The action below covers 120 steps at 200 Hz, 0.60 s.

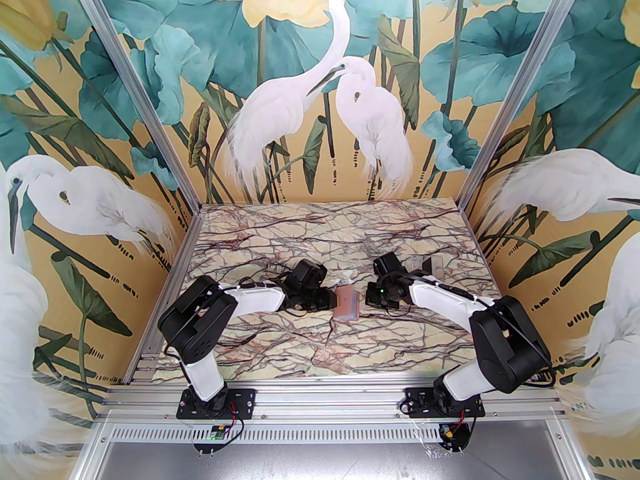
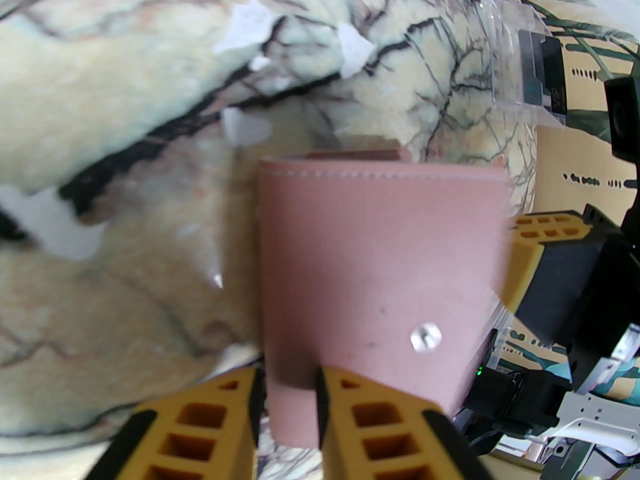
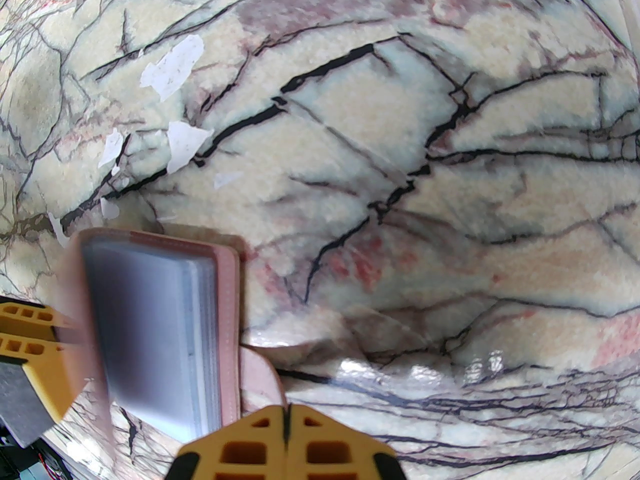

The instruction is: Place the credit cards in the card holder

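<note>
Low in the middle of the overhead frame, on the marbled bench (image 1: 300, 363), the two end effectors are facing each other, with the pink card holder (image 1: 346, 304) standing open between them. The left end effector (image 2: 287, 375) is pinching the lower left corner of the holder's cover, its fingers narrow. The right end effector (image 3: 286, 413) is sitting with its fingers pressed together, the holder's tab (image 3: 260, 373) just beside the tips. Farther back, right of centre, the credit cards (image 1: 425, 264) are lying in a see-through tray on the bench.
</note>
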### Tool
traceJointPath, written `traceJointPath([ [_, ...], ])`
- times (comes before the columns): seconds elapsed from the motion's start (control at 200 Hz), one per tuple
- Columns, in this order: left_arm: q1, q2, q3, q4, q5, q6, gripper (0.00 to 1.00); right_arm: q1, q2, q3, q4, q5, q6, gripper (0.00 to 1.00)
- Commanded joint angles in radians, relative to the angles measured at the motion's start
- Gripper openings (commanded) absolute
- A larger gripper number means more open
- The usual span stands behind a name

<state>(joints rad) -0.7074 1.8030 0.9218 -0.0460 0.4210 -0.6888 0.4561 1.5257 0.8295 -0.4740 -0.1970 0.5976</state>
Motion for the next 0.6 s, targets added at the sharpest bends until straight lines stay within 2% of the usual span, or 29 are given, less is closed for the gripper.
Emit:
traceJointPath([
  [0.0,-0.015,0.030,0.035,0.020,0.014,0.014,0.34,-0.005,0.015,0.018,-0.006,-0.012,-0.002,0.00],
  [0.34,-0.038,0.078,0.059,-0.036,-0.042,0.027,0.32,-0.005,0.008,0.025,-0.006,-0.027,0.001,0.00],
  [0.595,-0.044,0.085,0.046,-0.022,-0.053,0.024,0.32,-0.005,0.013,0.023,0.024,-0.103,0.013,0.00],
])
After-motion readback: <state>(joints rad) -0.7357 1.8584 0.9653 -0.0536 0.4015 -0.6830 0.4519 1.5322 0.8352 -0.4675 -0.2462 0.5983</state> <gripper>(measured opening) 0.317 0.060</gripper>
